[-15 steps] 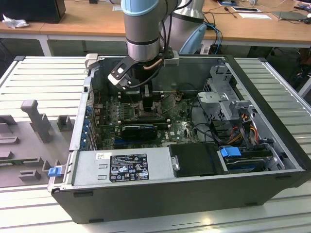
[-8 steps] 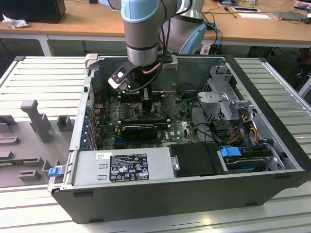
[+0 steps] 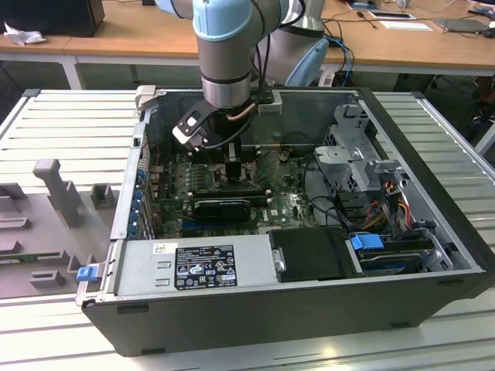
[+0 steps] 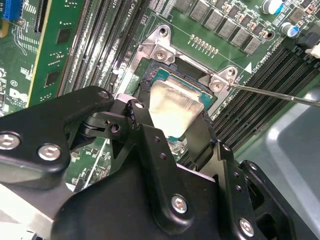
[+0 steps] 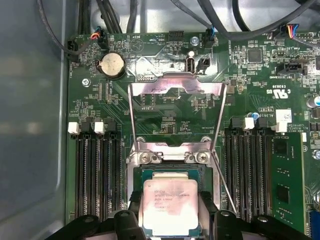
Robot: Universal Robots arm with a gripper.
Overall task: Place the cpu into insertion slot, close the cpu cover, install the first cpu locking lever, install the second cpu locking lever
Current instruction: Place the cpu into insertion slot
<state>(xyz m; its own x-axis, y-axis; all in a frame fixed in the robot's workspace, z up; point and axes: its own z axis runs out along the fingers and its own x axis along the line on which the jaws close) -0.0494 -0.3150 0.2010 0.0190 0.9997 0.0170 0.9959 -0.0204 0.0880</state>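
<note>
Gripper (image 4: 174,111) (image 5: 170,200): lowered inside the open computer case (image 3: 309,297), directly over the board (image 5: 165,107). In both wrist views its two black fingers (image 4: 204,132) sit against opposite edges of the chip (image 4: 175,107) (image 5: 170,205), closed upon it.

Chip: held with its pale metal top facing up, within the outline of the socket (image 5: 165,172). Whether it is fully seated cannot be told; in the second wrist view it appears slightly raised at one side.

Socket: dark square with a silvery bracket and two screws along the edge beyond the chip.

Cover frame (image 5: 175,82): swung up and open, hinged at that same bracketed edge; the board shows through its square window. It does not lie over the chip.

Locking lever (image 4: 275,94) (image 5: 225,185): a thin wire rod running out from a corner of the socket, unlatched.

Surroundings: rows of long black memory slots (image 5: 97,170) on both sides of the socket; a round coin battery (image 5: 112,65) further up the board, beyond the open frame.

Exterior view: the arm (image 3: 224,54) comes down into the case with the gripper (image 3: 234,166) near the board's middle. The power supply (image 3: 193,267) lies along the near wall. The case rests on a grey ribbed table (image 3: 62,124).
</note>
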